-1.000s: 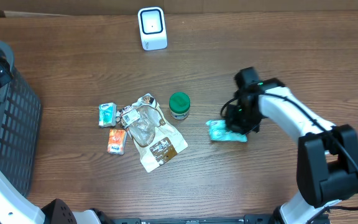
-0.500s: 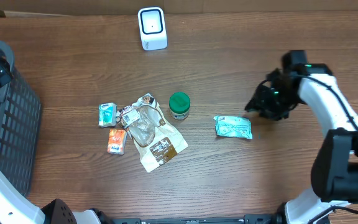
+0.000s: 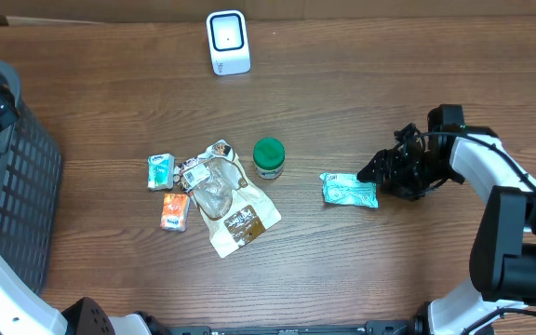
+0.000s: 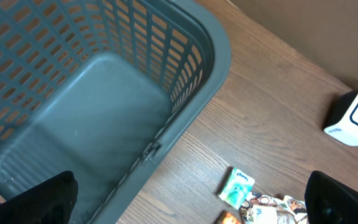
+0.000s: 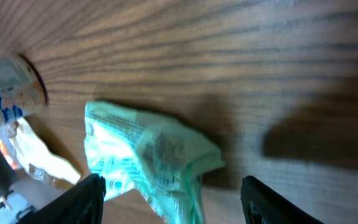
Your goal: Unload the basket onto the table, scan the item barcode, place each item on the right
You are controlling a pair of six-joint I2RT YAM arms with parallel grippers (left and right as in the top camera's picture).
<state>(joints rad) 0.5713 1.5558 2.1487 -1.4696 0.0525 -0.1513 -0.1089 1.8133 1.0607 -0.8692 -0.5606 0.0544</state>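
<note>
A teal crinkled packet (image 3: 349,190) lies flat on the wooden table, right of centre. My right gripper (image 3: 372,173) sits low at the packet's right end, jaws open. In the right wrist view the packet (image 5: 148,155) lies between and beyond the spread fingers, and my right gripper (image 5: 179,208) holds nothing. The white scanner (image 3: 227,42) stands at the table's far edge and also shows in the left wrist view as the scanner (image 4: 356,118). My left gripper (image 4: 188,205) hangs open and empty above the basket's rim.
A grey plastic basket (image 3: 17,186) fills the left edge. Mid-table are a green-lidded jar (image 3: 269,156), a cream-white pouch with a clear window, a small tissue pack (image 3: 160,171) and an orange packet (image 3: 174,211).
My right gripper let go of the teal packet, swung off to the right, then came back to its right end with jaws wider. The packet now lies slightly further right.
</note>
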